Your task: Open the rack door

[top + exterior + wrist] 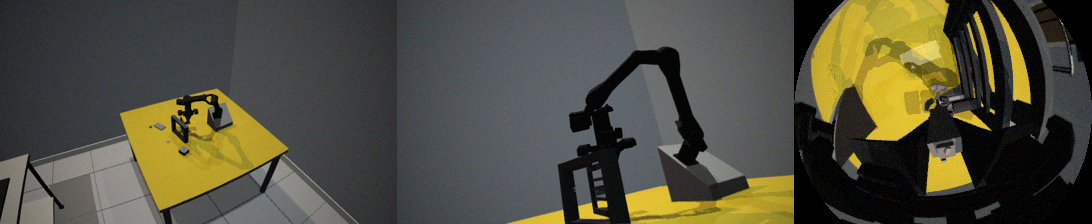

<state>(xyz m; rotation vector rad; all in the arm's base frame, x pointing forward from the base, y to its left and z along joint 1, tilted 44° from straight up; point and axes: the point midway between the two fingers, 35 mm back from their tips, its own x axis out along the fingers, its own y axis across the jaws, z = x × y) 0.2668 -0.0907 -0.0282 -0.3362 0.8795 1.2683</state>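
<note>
The dark rack frame (186,134) (615,188) (1038,80) stands upright on the yellow table (201,178). The slatted door (601,211) (959,20) is swung partway out of the frame toward the robot base; its exact angle is hard to tell. My gripper (188,125) (941,121) points down on the robot's side of the frame, beside the door, shut on the handle. The handle is mostly hidden by the fingers, and its turn cannot be read clearly. In the exterior view the frame hides the fingertips.
The grey wedge base (227,115) (689,184) stands behind the arm. Beyond the frame lie a flat grey slab (159,126), a small round piece (150,127) and a small flat piece (168,141). A dark-sided block (184,150) sits near the frame's near post.
</note>
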